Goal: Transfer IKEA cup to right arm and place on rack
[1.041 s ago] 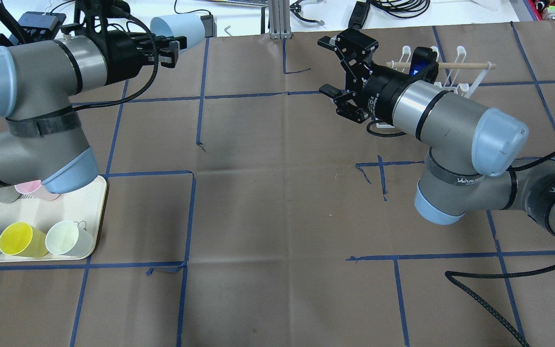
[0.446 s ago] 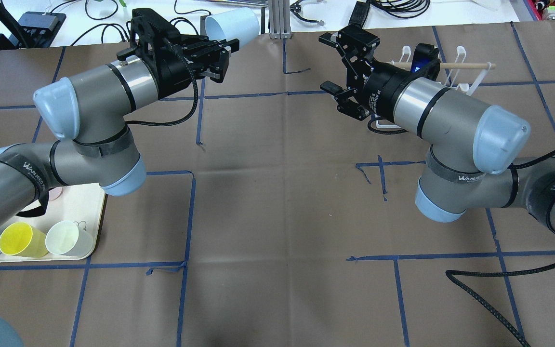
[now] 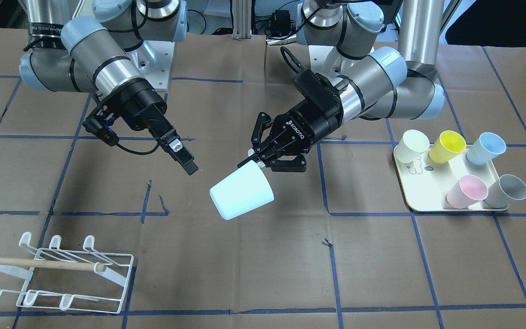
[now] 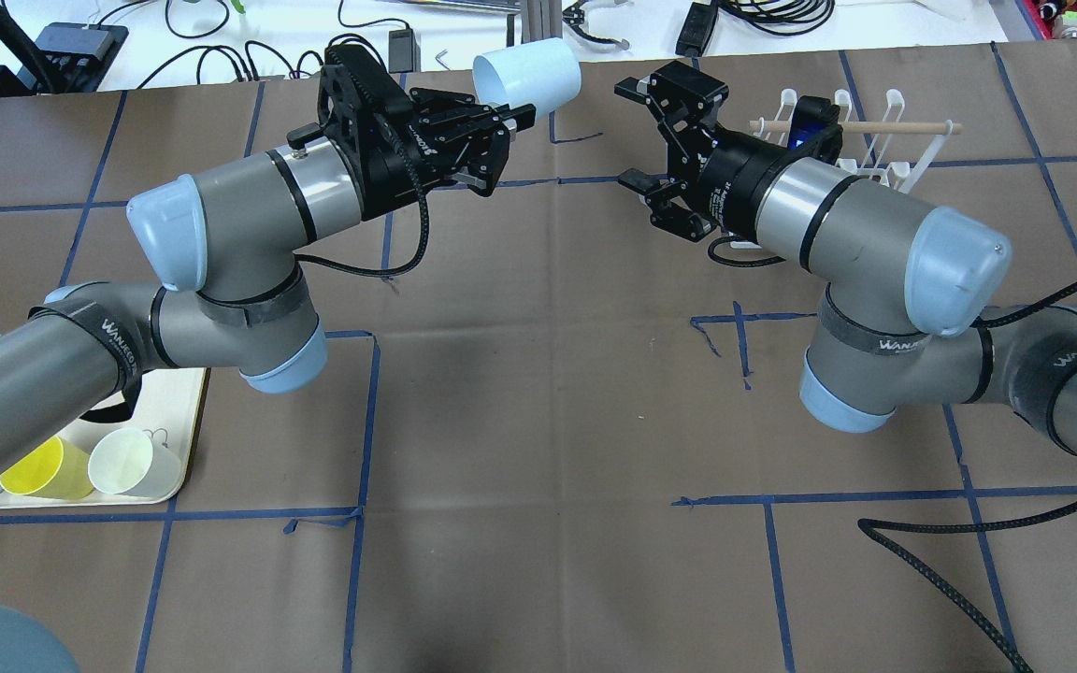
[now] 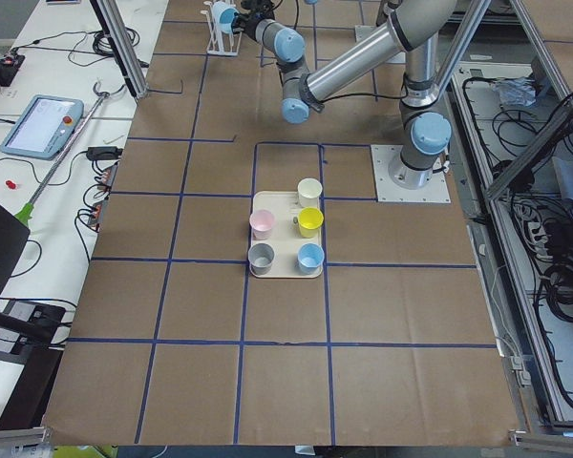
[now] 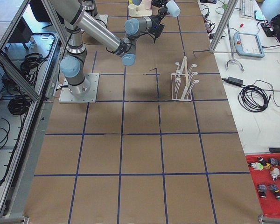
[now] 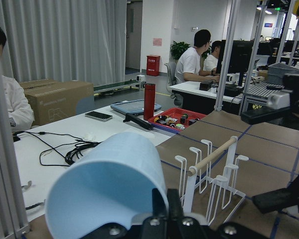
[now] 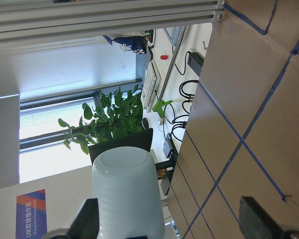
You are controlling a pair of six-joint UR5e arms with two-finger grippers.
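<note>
The left gripper (image 4: 507, 118) pinches the rim of the pale-blue cup (image 4: 527, 77), one finger inside the mouth; it holds the cup in the air above the table (image 4: 538, 393), tipped on its side, closed base turned toward the right gripper (image 4: 630, 133); that gripper's jaws are spread wide, with the cup near them but apart (the right wrist view shows the base closer to one finger than centred); the rack (image 3: 62, 274) stands on the table on the robot's right side, well apart from the cup; five other cups (image 3: 448, 146) rest on the cream tray (image 3: 425, 192).
</note>
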